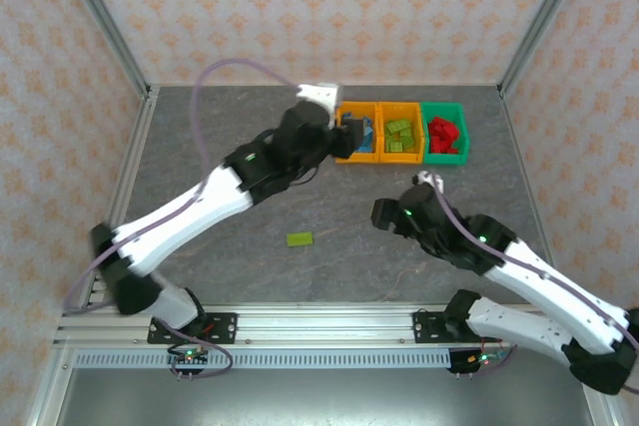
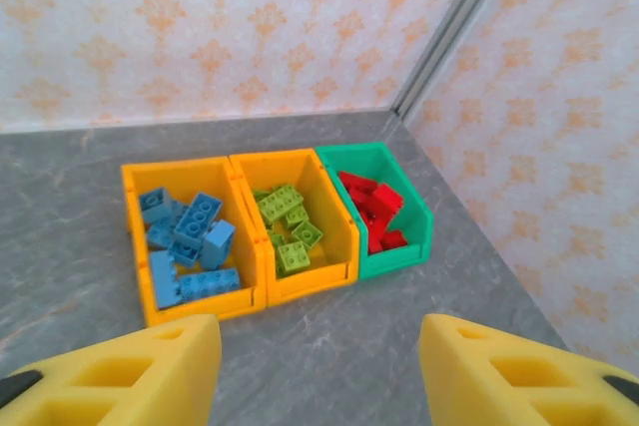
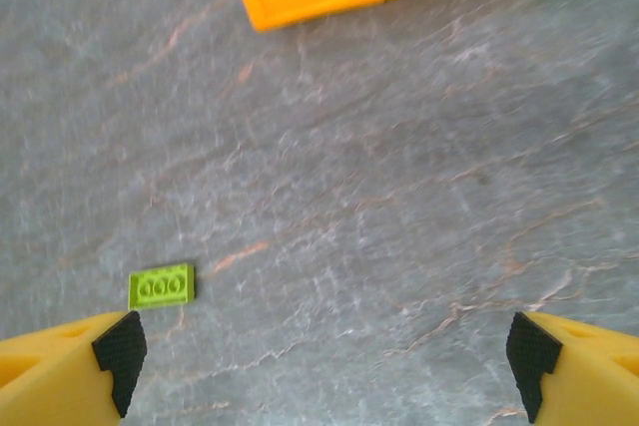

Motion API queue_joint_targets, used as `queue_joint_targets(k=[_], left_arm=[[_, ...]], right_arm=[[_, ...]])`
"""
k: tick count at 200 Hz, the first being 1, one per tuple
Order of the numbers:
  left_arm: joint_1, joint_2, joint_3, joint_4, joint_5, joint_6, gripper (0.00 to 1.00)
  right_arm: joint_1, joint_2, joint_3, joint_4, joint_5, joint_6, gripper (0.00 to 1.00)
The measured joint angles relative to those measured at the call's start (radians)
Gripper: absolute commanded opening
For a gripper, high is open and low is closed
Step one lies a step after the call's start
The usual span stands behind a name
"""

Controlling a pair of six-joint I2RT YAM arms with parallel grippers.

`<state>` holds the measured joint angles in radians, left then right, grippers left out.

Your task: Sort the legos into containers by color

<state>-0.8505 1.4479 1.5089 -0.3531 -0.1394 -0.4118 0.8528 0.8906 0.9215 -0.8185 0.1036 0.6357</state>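
Lime brick (image 3: 161, 286) seen lower left, off-centre of right hand (image 3: 324, 361) (spread wide, empty). Left hand (image 2: 319, 371) parted, empty. Risk: brick knocked aside if descent uncorrected.

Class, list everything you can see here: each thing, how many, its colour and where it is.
bins: three, two orange and one green, in a row at the table's far side
blue legos: several, blue, left orange bin
green legos: several, lime, middle orange bin
red legos: several, red, green bin
loose lego: one, lime, mid-table
table: one, grey, underneath
left hand: one, yellow, open, before the bins
right hand: one, yellow, open, over the table
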Motion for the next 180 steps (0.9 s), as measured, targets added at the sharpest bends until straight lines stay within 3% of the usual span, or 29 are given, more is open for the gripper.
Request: queue_joint_targets(k=[19, 38, 83, 128, 180], left_arm=[[-0.024, -0.205, -0.175, -0.032, -0.018, 0.033, 0.59], [-0.025, -0.376, -0.317, -0.130, -0.035, 0.103, 0.67], [-0.024, -0.673, -0.479, -0.358, -0.056, 0.361, 0.85], [-0.024, -0.881, -0.640, -0.423, -0.078, 0.536, 1.00], [-0.024, -1.027, -0.760, -0.429, -0.078, 0.647, 1.00]], right_arm=[[0.019, 0.134, 0.018, 0.060, -0.060, -0.013, 0.98], [0.058, 0.257, 0.030, 0.126, -0.108, -0.012, 0.99], [0.160, 0.595, 0.160, 0.243, -0.137, 0.004, 0.99], [0.217, 0.860, 0.267, 0.293, -0.128, 0.021, 1.00], [0.258, 1.042, 0.368, 0.308, -0.134, 0.029, 0.98]])
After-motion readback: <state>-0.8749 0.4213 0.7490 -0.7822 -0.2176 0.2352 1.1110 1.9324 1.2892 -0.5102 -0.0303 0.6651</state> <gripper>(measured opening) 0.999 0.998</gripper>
